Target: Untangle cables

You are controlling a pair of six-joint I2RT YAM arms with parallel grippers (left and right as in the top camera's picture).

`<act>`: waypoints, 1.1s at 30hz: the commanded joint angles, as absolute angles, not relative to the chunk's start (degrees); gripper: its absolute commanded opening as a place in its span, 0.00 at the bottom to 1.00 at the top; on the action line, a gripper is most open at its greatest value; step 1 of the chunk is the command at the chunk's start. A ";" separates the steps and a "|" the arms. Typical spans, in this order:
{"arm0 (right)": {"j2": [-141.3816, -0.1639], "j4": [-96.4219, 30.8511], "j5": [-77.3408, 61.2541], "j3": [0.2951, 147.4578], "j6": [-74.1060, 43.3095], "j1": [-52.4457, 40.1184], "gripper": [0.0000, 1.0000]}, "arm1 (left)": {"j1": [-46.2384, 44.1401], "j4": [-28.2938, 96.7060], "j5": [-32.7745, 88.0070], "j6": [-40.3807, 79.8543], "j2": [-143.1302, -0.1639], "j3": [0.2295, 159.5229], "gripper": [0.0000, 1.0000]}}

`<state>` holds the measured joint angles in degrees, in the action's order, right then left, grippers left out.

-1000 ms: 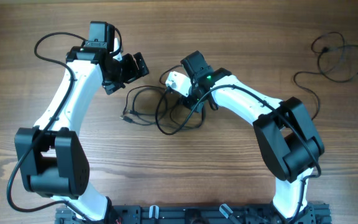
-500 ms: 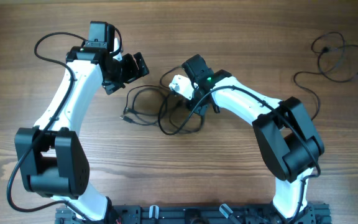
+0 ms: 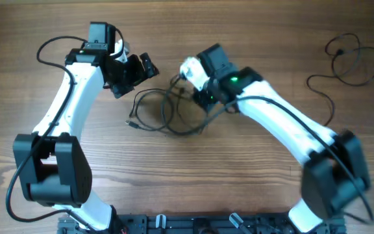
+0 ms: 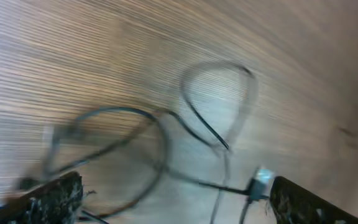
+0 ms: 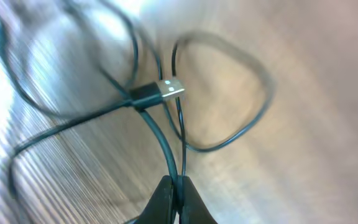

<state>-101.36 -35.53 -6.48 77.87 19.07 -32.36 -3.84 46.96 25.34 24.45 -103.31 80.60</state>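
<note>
The cable tangle (image 3: 164, 110) lies in loose black loops on the table (image 3: 193, 182), between the two arms.

- Left tool (image 3: 134, 77): just beside the tangle on its upper left, clear of the cords. The left wrist view shows both fingertips (image 4: 55, 199) at the lower corners of the picture, spread wide and released, with the loops lying on the wood beyond them.
- Right tool (image 5: 174, 190): at the upper right edge of the tangle. Only the right wrist view shows its grasp: the fingers are clenched on two strands, just below a silver USB plug (image 5: 171, 88).
- Overhead view: a small plug (image 3: 132, 121) at the tangle's left end, and a second cable (image 3: 340, 51) well apart, far right of the tangle.

Both wrist views are blurred.
</note>
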 commanded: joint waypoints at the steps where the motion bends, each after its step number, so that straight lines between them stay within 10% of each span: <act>1: -96.09 -34.48 -7.99 79.20 15.51 -32.27 0.04 | -1.96 45.80 46.57 20.51 -103.83 80.58 0.94; 14: -96.20 -27.03 -7.38 79.18 -8.45 -30.87 0.04 | -9.08 49.52 49.21 9.23 -103.88 80.55 0.58; 17: -96.20 -26.11 -8.80 79.18 -9.15 -30.65 0.04 | -10.63 50.92 44.38 9.45 -103.90 80.55 0.18; 20: -96.20 -26.09 -9.10 79.18 -9.28 -30.65 0.04 | -11.20 52.66 27.57 14.28 -103.90 80.55 0.05; 24: -96.23 -26.63 -9.39 79.18 -12.25 -30.68 0.04 | -11.18 53.47 2.70 25.91 -103.96 80.55 0.22; 27: -96.23 -26.68 -11.11 79.18 -12.27 -30.68 0.04 | -11.18 52.01 6.52 26.15 -103.98 80.55 0.89; 33: -96.23 -26.39 -15.49 79.18 -13.58 -30.65 0.04 | -11.14 41.80 30.11 32.84 -103.98 80.55 0.86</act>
<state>-95.90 -26.68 -11.84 78.56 -12.21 -30.70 -11.20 45.12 17.63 25.65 -103.42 80.53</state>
